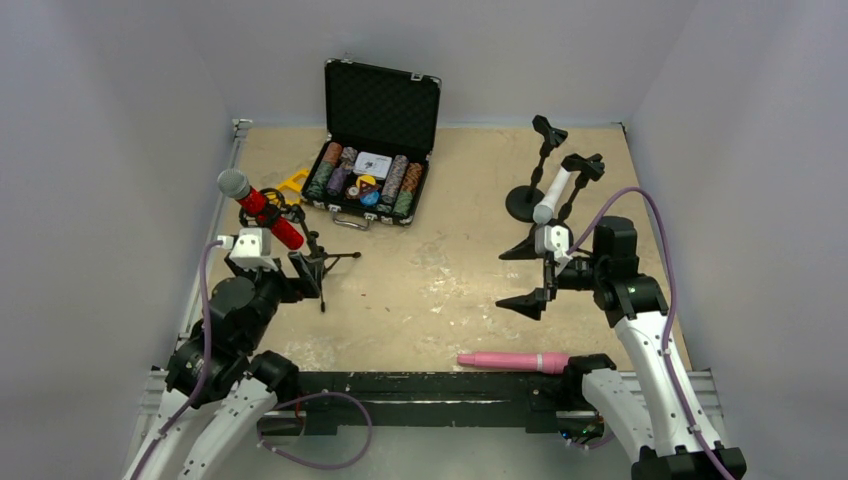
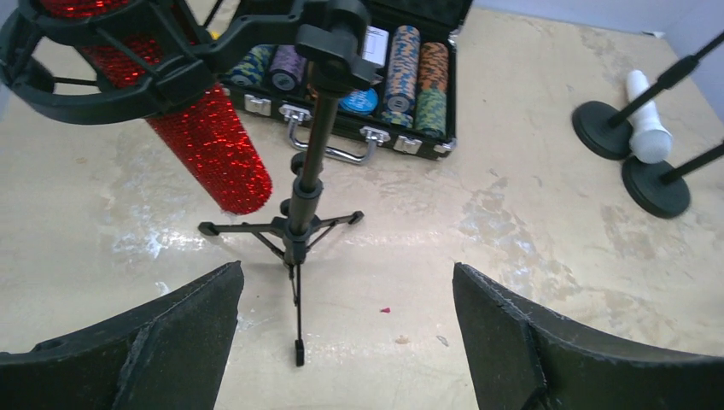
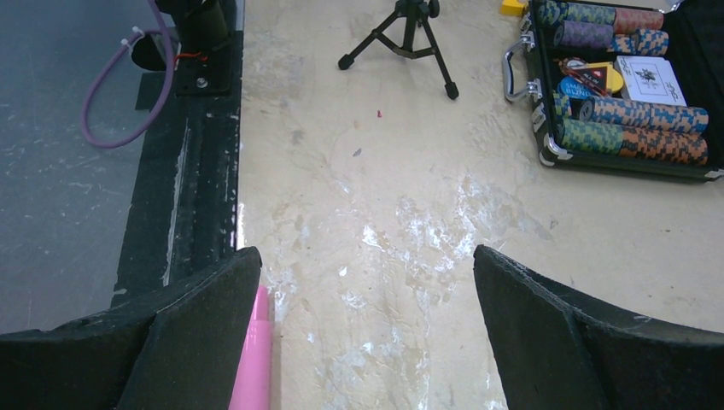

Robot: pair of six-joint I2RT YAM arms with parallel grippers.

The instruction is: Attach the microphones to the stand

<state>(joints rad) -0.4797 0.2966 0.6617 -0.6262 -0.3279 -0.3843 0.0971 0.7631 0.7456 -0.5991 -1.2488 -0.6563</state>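
Left tool [image 2: 346, 282] stood open and empty, facing the red microphone [image 2: 209, 141], which sat clipped in the tripod stand [image 2: 303, 196]. Right tool [image 3: 367, 256] was open, empty; pink microphone [image 3: 254, 359] lay on the counter [image 1: 430, 290] near its front edge. White microphone [image 1: 553, 190] lay between the two right-hand stands

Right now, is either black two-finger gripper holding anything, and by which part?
Nothing is held. The left gripper and the right gripper both stand open, fingers wide apart, clamping nothing.

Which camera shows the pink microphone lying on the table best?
The top external view: the all-pink stick microphone lies there whole, near the table's front edge. The right wrist view catches only one end, at the frame's bottom. The left wrist view misses it.
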